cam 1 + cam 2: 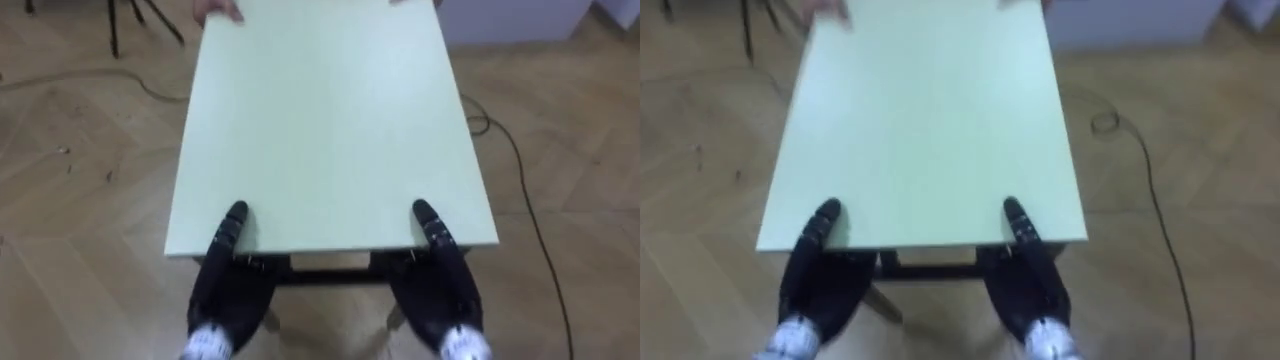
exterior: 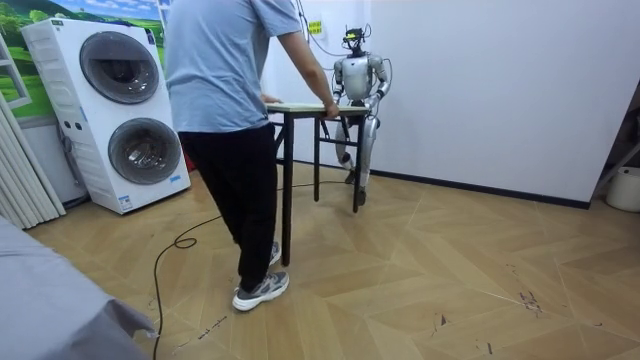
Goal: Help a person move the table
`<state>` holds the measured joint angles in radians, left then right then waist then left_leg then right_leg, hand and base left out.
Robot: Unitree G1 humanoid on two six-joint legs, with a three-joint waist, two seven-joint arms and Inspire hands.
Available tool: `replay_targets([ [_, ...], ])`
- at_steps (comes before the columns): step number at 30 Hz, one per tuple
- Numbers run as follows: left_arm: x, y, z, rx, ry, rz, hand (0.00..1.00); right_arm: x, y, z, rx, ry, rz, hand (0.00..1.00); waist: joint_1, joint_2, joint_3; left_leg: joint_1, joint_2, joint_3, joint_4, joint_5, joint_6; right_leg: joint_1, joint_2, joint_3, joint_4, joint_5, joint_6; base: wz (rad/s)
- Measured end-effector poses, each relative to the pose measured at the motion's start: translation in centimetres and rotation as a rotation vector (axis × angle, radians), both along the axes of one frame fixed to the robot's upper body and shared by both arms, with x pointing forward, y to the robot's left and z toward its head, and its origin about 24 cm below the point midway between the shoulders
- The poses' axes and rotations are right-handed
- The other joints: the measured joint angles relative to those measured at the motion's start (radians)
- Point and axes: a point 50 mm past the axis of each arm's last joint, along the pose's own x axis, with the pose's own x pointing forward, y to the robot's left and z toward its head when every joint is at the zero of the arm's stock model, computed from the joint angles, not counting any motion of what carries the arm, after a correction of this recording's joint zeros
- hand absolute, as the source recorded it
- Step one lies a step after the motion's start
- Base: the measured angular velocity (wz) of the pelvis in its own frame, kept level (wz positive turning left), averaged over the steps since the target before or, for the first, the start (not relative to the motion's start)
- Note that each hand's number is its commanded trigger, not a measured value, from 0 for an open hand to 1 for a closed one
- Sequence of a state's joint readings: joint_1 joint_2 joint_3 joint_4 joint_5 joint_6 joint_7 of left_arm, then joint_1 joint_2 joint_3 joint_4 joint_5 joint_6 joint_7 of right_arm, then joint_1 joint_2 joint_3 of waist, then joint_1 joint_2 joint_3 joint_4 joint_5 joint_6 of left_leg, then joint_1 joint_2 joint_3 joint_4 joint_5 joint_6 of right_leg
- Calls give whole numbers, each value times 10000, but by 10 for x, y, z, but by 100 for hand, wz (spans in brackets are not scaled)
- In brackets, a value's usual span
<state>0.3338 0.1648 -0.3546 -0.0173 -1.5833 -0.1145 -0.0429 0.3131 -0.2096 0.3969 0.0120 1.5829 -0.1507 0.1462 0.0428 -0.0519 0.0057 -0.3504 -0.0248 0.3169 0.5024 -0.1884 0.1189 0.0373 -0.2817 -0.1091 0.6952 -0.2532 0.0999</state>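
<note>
Clamping the table (image 1: 320, 130), thumbs on top, my left hand (image 1: 225, 290) and right hand (image 1: 440, 290) share load with the person (image 2: 215, 80) ahead.

You are looking at a pale green table (image 1: 320, 130) with dark legs, set over a herringbone wood floor (image 1: 80, 150). Whether its feet are touching the boards cannot be told. At the near edge, the left hand (image 1: 228, 285) and right hand (image 1: 440, 285) are each laying a thumb on the top and clasping the edge from beneath. At the far edge, a person's hand (image 1: 215, 10) is resting on the top's corner. Stacked washing machines (image 2: 115, 110) are standing on the floor by the wall.
</note>
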Motion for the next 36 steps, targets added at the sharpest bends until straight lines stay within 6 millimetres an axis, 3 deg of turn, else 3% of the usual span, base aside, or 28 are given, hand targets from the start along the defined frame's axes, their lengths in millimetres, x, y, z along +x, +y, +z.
replay_targets([
  [2, 3, 1, 4, 92, -202, -67, 100, 3, -1, 2, 55, -192, -4, 100, 15, -26, 7, -454, 96, -22, 31, 234, -36, 51, 139, -1, -787, -696, 172, -5],
  [5, 12, 3, 9, 183, -555, -67, 100, 12, 3, 6, 165, -451, 146, 100, 138, -250, 106, -1228, 266, -125, 85, 695, -164, 202, 346, -57, -2358, -1746, 346, -10],
  [9, 14, 10, 10, 393, -617, 36, 100, 17, 11, 3, 419, -329, 311, 100, 293, -249, 130, -1715, 906, -545, -169, 1438, -594, 122, 1206, -370, -3463, -1867, 319, -14],
  [11, 12, 14, 7, 492, -457, 16, 100, 16, 11, 0, 425, -154, 434, 100, 492, -234, 132, -1637, 1203, -598, -441, 1746, -767, 62, 1458, -751, -3600, -1855, 297, -31],
  [13, 9, 14, 5, 554, -324, -32, 100, 14, 13, -4, 447, 11, 520, 100, 639, -142, 151, -1546, 1452, -599, -846, 2184, -893, -96, 1699, -1017, -3564, -1781, 148, -23],
  [16, 3, 13, 1, 535, -96, -79, 100, 11, 9, -9, 308, 187, 395, 100, 888, 134, 132, -1146, 1769, -711, -1890, 3038, -1127, -310, 2128, -1301, -3500, -1547, -276, -22],
  [18, 0, 8, -1, 402, -11, 66, 100, 10, 5, -9, 86, 145, 270, 100, 1282, 479, 128, -525, 1806, -1232, -3456, 4115, -1610, -593, 2416, -1486, -3509, -1282, -747, -40],
  [19, -1, 7, -1, 376, 6, 97, 100, 10, 5, -9, 49, 131, 205, 100, 1285, 565, 126, -465, 1798, -1454, -3632, 4283, -1765, -660, 2488, -1518, -3512, -1229, -839, 0],
  [20, -2, 5, -3, 364, 56, 150, 100, 9, 4, -10, 23, 169, 85, 100, 1142, 544, 159, -502, 1644, -1660, -3239, 4093, -1761, -729, 2314, -1791, -3501, -1169, -977, 18],
  [21, -3, 5, -4, 347, 113, 178, 100, 9, 4, -11, 3, 200, 79, 100, 1107, 453, 227, -542, 1460, -1647, -1997, 2975, -1568, -716, 2153, -1976, -3518, -1111, -1085, 21],
  [22, -4, 5, -4, 296, 156, 206, 100, 9, 4, -11, -13, 199, 100, 100, 1080, 452, 230, -545, 1418, -1635, -1284, 2320, -1533, -711, 2119, -2053, -3542, -1071, -1144, 32],
  [23, -5, 4, -5, 240, 190, 245, 100, 9, 5, -11, -80, 168, 92, 100, 923, 513, 236, -534, 1369, -1634, 7, 1307, -1494, -709, 2130, -2264, -3531, -1029, -1205, 49],
  [24, -5, 3, -5, 218, 198, 249, 100, 9, 4, -11, -130, 150, 57, 100, 696, 575, 265, -445, 1397, -1656, 1012, 544, -1532, -718, 2180, -2489, -3461, -1020, -1218, 54],
  [25, -5, 3, -5, 218, 196, 246, 100, 9, 4, -11, -138, 150, 48, 100, 653, 620, 280, -375, 1450, -1656, 1463, 222, -1543, -723, 2221, -2579, -3427, -1018, -1222, 33],
  [27, -6, 1, -6, 136, 242, 244, 100, 9, 3, -10, -277, 87, 46, 100, 561, 979, 307, 12, 1697, -1814, 2964, -799, -1592, -798, 2485, -3060, -3307, -997, -1265, 11],
  [29, -6, -1, -6, -16, 304, 211, 100, 10, 3, -10, -288, 57, -4, 100, 368, 1114, 320, 228, 1667, -1964, 3057, -1121, -1661, -902, 2523, -3295, -3125, -1015, -1293, 14],
  [30, -6, -2, -6, -121, 347, 197, 100, 10, 2, -9, -321, 32, -82, 100, 413, 1126, 306, 372, 1408, -2301, 2412, -1145, -1710, -929, 2642, -3259, -3031, -979, -1350, 4],
  [31, -6, -3, -6, -168, 373, 162, 100, 11, 1, -9, -342, 14, -130, 100, 396, 1128, 305, 497, 1234, -2575, 1959, -1137, -1723, -961, 2665, -3068, -3118, -870, -1485, 26],
  [32, -5, -5, -6, -217, 421, 93, 100, 11, 0, -8, -459, -79, -241, 100, 177, 1093, 250, 900, 859, -3087, 576, -988, -1985, -1137, 2710, -2411, -3526, -558, -1679, 52],
  [33, -3, -9, -4, -306, 334, 31, 100, 13, -2, -5, -539, -281, -331, 100, 4, 1045, 224, 1135, 739, -3154, -137, -892, -2148, -1441, 2495, -2261, -3852, -291, -1643, 33],
  [34, -3, -11, -4, -381, 331, 94, 100, 14, -2, -3, -588, -364, -312, 100, 111, 1097, 238, 1181, 950, -2971, 324, -1023, -1957, -1513, 2514, -2363, -3836, -211, -1604, -32],
  [35, -5, -10, -6, -437, 422, 349, 100, 18, 1, -2, -605, -297, -181, 100, 195, 1257, 221, 1497, 1249, -2594, 1185, -1334, -1859, -1431, 2634, -2787, -3679, -121, -1602, -58],
  [36, -5, -12, -6, -577, 448, 420, 100, 19, 2, -2, -616, -297, -133, 100, 185, 1410, 245, 1917, 1409, -2629, 1609, -1545, -1838, -1479, 2637, -3350, -3301, -106, -1627, -47],
])
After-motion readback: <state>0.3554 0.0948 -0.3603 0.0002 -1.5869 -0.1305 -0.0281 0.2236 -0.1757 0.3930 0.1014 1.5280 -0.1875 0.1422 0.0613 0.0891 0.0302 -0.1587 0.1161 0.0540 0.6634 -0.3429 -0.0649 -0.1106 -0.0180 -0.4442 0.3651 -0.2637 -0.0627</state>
